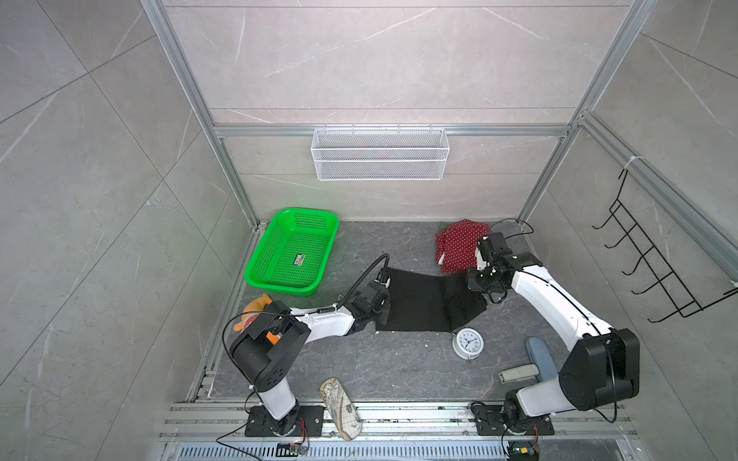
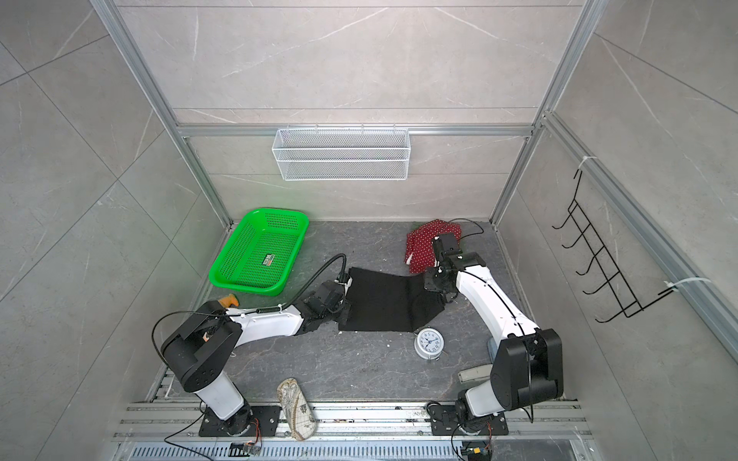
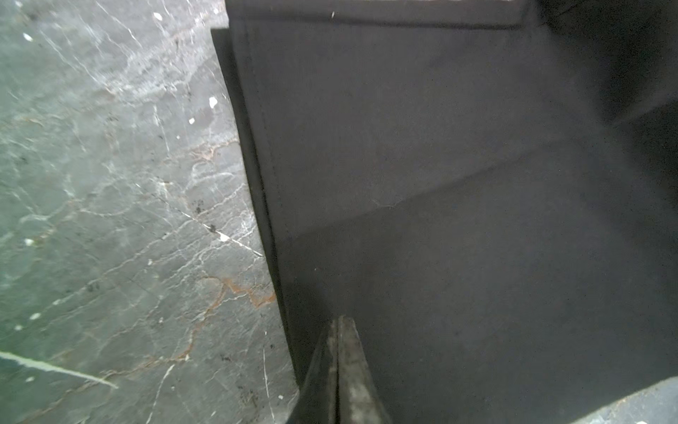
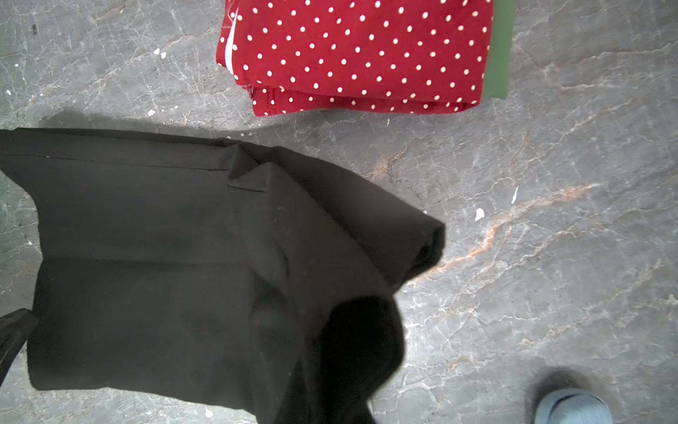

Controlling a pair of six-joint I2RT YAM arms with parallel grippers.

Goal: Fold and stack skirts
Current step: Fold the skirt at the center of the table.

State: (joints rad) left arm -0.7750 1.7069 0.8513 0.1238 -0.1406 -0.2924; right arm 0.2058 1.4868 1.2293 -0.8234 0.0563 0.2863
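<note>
The black skirt [image 1: 423, 303] [image 2: 379, 303] lies spread mid-floor, with a raised fold toward its right end. My left gripper [image 1: 384, 309] [image 3: 339, 323] is at its left edge, jaws shut with the black skirt [image 3: 440, 183] around the tips. My right gripper [image 1: 479, 287] [image 2: 435, 285] is shut on the right end. There the black skirt [image 4: 146, 257] is lifted and drapes over the fingers, hiding them in the right wrist view. The folded red polka-dot skirt [image 1: 459, 247] [image 4: 367, 55] rests at the back right on the dark green skirt [image 4: 499, 55], of which only an edge shows.
A green basket [image 1: 255, 271] stands at the back left, with an orange plush toy [image 1: 255, 307] in front of it. A white alarm clock [image 1: 467, 342] sits just in front of the black skirt. A patterned slipper [image 1: 341, 407], a blue slipper [image 1: 539, 355] and a grey bar [image 1: 517, 373] lie near the front.
</note>
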